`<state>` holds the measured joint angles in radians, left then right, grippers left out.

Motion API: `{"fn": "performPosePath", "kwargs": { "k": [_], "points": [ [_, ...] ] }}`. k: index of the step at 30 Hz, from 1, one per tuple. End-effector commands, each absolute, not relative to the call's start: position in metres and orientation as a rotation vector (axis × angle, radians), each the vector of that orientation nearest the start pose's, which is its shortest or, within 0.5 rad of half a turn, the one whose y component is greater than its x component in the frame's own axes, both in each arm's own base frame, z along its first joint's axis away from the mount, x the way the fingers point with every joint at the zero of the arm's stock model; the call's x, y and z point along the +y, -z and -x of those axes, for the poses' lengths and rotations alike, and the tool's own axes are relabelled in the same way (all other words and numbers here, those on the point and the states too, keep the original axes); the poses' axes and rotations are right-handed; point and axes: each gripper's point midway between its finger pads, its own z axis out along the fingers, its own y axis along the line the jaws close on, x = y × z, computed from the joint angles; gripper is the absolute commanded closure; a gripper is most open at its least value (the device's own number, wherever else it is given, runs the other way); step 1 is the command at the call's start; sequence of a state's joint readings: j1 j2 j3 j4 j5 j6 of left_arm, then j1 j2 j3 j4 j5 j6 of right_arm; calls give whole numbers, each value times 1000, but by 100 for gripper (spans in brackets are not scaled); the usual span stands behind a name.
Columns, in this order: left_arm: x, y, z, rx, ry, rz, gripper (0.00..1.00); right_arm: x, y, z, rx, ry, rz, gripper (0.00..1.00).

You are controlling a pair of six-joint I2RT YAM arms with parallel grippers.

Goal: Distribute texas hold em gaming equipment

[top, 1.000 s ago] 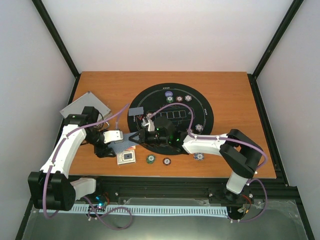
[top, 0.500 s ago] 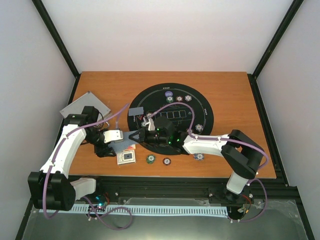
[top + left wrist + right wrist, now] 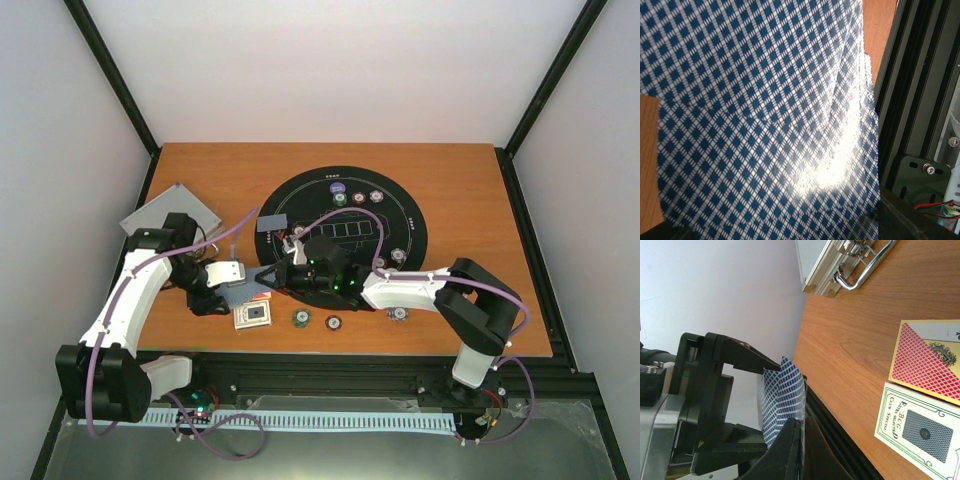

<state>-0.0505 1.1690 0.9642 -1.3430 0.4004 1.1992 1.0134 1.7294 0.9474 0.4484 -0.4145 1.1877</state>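
My left gripper (image 3: 236, 287) is shut on a fanned deck of playing cards (image 3: 781, 399) with blue-checked backs, held over the table's near left part. These backs (image 3: 765, 125) fill the left wrist view. My right gripper (image 3: 803, 437) reaches in from the right and is shut on the edge of one card of that deck; in the top view its tip (image 3: 264, 279) meets the deck. Another card (image 3: 271, 223) lies face down on the mat's left edge. Several poker chips (image 3: 358, 197) lie at the mat's far side, and one chip (image 3: 398, 256) at its right.
The round black mat (image 3: 400, 215) lies mid-table. Two card boxes (image 3: 926, 360) (image 3: 920, 435) lie on the wood below the deck. Three chips (image 3: 299, 319) (image 3: 332, 322) (image 3: 399, 313) sit near the front edge. The aluminium case (image 3: 165, 215) stands at the far left. A black rail (image 3: 912, 100) borders the table.
The right arm has shifted slightly, its elbow edging left, with its gripper still pinched on the card. The left arm and the deck have not moved.
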Motion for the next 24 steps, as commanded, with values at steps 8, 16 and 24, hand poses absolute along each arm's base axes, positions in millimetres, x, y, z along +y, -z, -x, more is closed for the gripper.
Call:
{"fn": "performPosePath", "kwargs": {
  "k": [8,16,24],
  "points": [
    [-85,-147,-176,2245,489,-1662,99,472,-170,-183,2376,-1765,250,97],
    [-87,-148,-177,2243,503,-1654,99,460,-172,-177,2371,-1757,254,97],
    [-89,-149,-177,2254,527,-1645,99,456,-184,-175,2336,-1752,303,97]
  ]
}}
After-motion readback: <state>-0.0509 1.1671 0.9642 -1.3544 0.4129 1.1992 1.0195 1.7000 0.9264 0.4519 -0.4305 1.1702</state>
